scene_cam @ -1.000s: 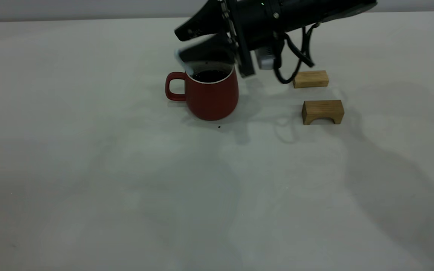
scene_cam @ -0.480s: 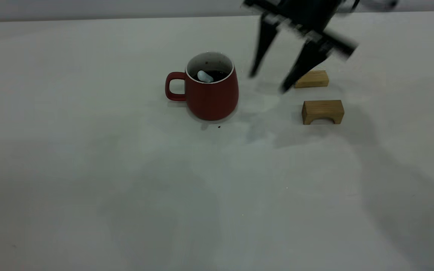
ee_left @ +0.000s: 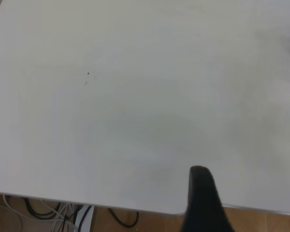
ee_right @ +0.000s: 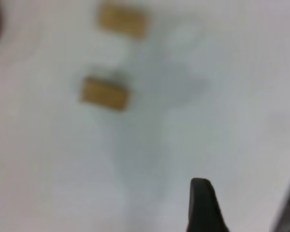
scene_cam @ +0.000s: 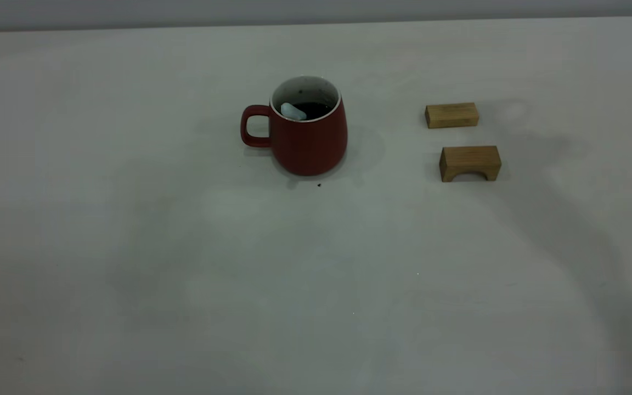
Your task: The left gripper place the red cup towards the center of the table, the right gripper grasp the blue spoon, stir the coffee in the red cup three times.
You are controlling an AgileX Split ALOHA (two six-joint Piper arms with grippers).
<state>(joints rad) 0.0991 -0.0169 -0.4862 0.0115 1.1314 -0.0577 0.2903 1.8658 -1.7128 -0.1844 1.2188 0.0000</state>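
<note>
Since the earlier exterior frames, we note that the right arm has left that view entirely, and the blue spoon [scene_cam: 293, 111] now lies unheld in the red cup [scene_cam: 306, 133].

Fingers first. In the right wrist view we see one dark finger [ee_right: 204, 205] of the right gripper at the lower edge of the frame, with nothing on it; we cannot tell how far its fingers are spread. In the left wrist view we see one dark finger [ee_left: 204, 200] of the left gripper over the table's [ee_left: 135, 106] near edge, also bare; its spread cannot be judged either. Only the left arm appears parked; the right is still moving.

Moving outward: the cup stands upright at upper centre of the exterior frame, handle toward frame left. The spoon's pale handle leans on the inner wall above the coffee [scene_cam: 313, 109], where we judge it was let go. Two wooden blocks [scene_cam: 452, 115] [scene_cam: 470, 163] sit close together at upper right. We judge the task essentially complete.
</note>
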